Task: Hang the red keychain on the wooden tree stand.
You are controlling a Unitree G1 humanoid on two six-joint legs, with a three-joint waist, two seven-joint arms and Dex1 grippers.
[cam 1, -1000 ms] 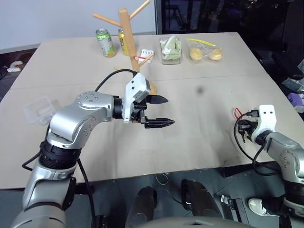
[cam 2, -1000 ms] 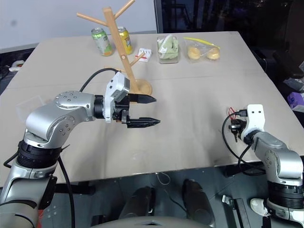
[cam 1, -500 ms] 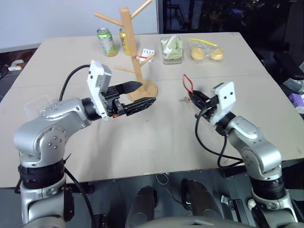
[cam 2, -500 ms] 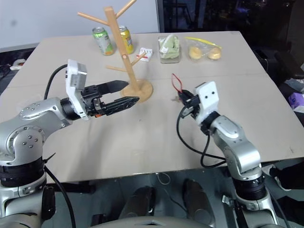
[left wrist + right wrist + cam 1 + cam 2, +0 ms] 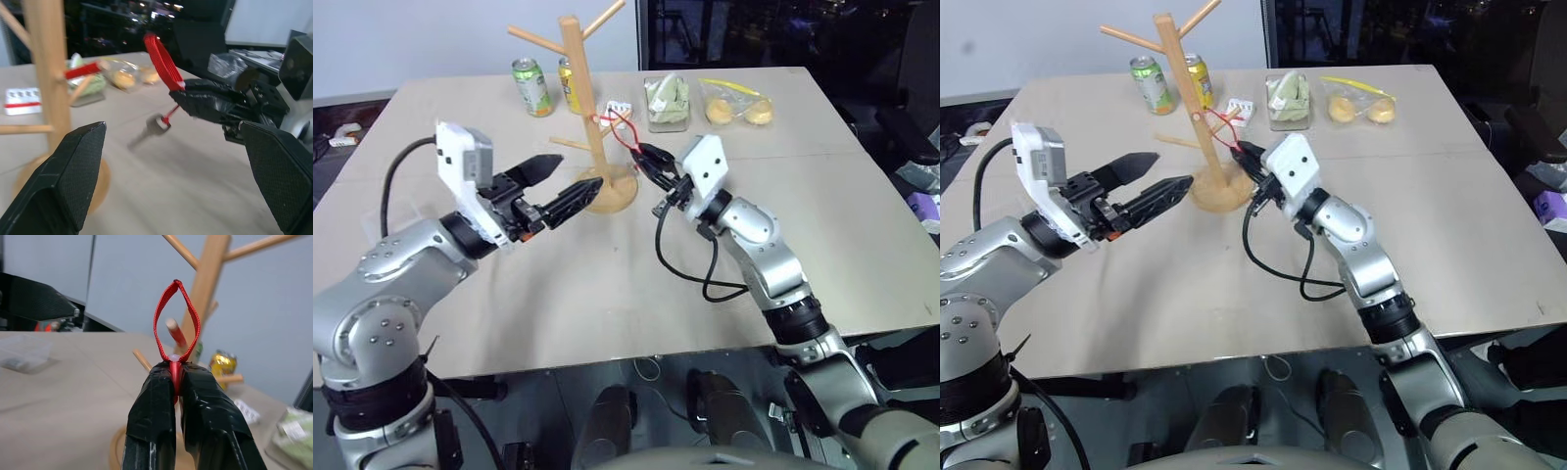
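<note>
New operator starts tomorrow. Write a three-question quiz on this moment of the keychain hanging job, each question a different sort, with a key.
1. True or false: the right gripper is shut on the thin red cord keychain.
2. Which describes the left gripper? A) open, holding nothing B) shut on a peg C) shut on a can
3. Fill in: the keychain loop is held up near the light wooden tree stand, not yet over a ____.

Key: 1 true; 2 A; 3 peg.

wooden tree stand (image 5: 583, 93) on table (image 5: 734, 245), cans (image 5: 530, 86) behind
</note>
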